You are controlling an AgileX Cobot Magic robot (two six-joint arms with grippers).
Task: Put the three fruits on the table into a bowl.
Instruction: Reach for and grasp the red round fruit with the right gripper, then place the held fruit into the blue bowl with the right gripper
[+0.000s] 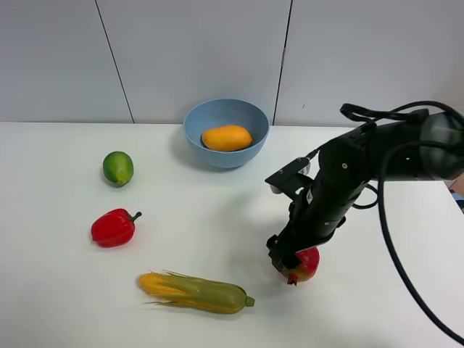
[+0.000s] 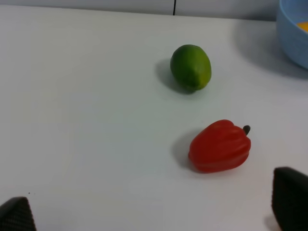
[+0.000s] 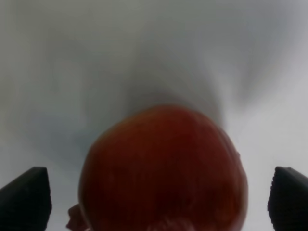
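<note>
The big white surface (image 1: 58, 304) holds everything. The black right arm (image 1: 348, 181) reaches down over the near right part of it.

The light-blue bowl (image 1: 225, 112) sits at the back, near the wall. The corn (image 1: 196, 291) lies on its side at the front, yellow at one end and wrapped in green leaves at the other. The orange-yellow mango (image 1: 227, 138) is inside the bowl. The red pepper (image 1: 112, 228) with its green stem lies on the left side, between the corn and the lime.

The red pomegranate (image 1: 307, 264) sits on the surface at the front right, near the green end of the corn and far from the bowl. The right end effector (image 3: 157, 197) is down over it. Its two black fingers (image 3: 26, 199) are spread wide, one on each side of the pomegranate, with a gap between each finger and the fruit.

The small green lime (image 1: 117, 167) sits on the left side of the surface, behind the pepper and well apart from the bowl.

The left end effector (image 2: 154, 209) shows only in its own wrist view, as two dark fingertips (image 2: 291, 195). They are far apart with nothing between them. The lime and pepper lie out ahead of them.
</note>
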